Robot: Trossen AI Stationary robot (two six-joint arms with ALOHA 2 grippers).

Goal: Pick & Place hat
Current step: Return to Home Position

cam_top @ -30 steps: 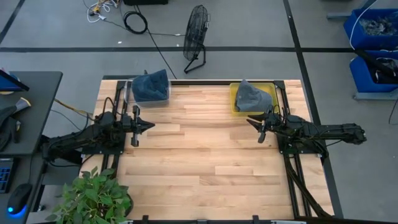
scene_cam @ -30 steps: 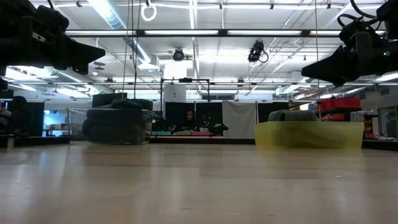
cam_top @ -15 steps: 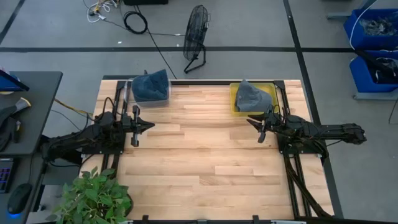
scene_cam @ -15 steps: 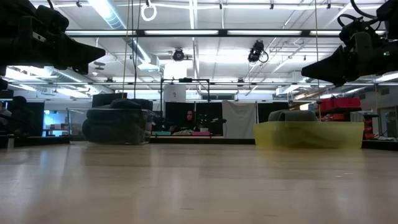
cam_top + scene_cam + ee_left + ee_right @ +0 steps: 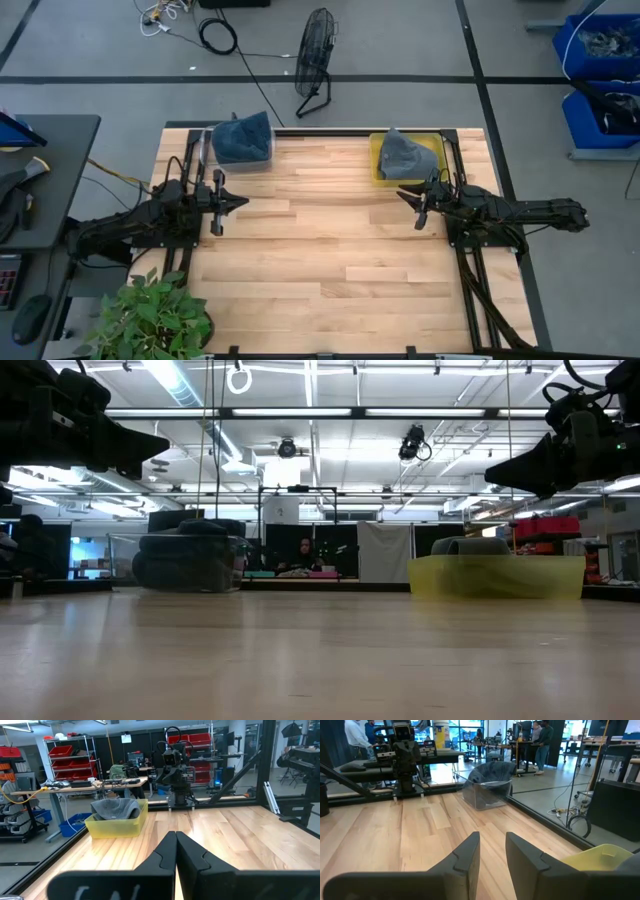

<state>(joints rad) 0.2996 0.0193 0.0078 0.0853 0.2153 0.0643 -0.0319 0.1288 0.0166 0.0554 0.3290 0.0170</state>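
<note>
A fan (image 5: 316,50) stands beyond the table (image 5: 330,250), a plant (image 5: 150,320) at its corner.

smooth pale wood with a soft sheen on the table (image 5: 320,250); slightly translucent plastic for the yellow bin (image 5: 117,826), glossy see-through plastic for the clear bin (image 5: 485,800); soft matt cloth caps (image 5: 243,138).

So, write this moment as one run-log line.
left gripper: shut, empty | right gripper: open, empty | blue caps: in clear bin | dark cap: in yellow bin

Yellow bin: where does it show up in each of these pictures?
High view: yellow bin at the top edge of the table, right of centre.
Low view: bin at right, on the table.
Left wrist view: bin left of centre.
Right wrist view: bin in the bottom right corner.
Shared landmark: the grey cap lying in it.
</note>
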